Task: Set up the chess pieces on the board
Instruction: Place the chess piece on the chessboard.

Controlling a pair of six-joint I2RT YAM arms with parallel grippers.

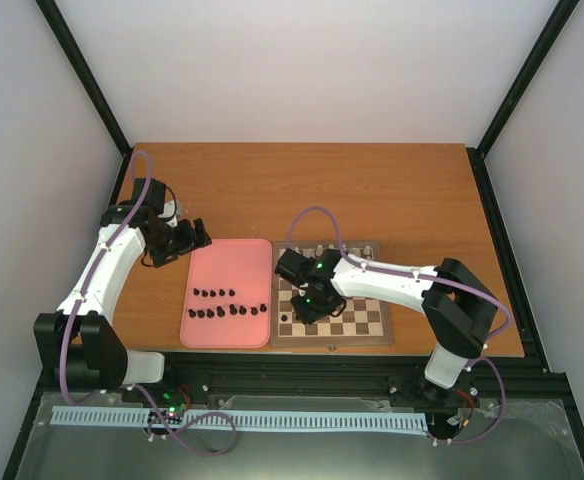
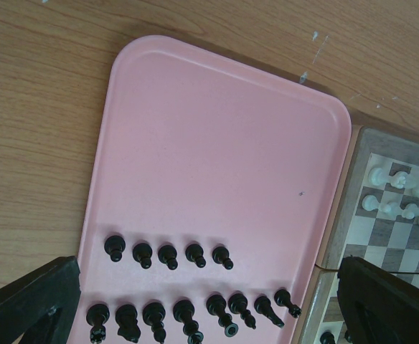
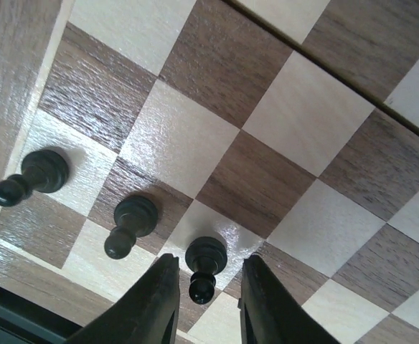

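Wooden board (image 3: pixel 267 179): right fingers (image 3: pixel 152 301) parted astride pawn (image 3: pixel 204 261); left fingers (image 2: pixel 30 301) spread, partly cropped.

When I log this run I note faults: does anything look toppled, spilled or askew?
Nothing stands out. The three black pawns on the chessboard stand upright in a row, one per square. The other black pieces sit in two tidy rows on the pink tray, whose only blemish is a tiny dark speck.

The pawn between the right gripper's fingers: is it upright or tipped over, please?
Upright: the pawn stands on its base, like its two neighbours; the right gripper is open around it.
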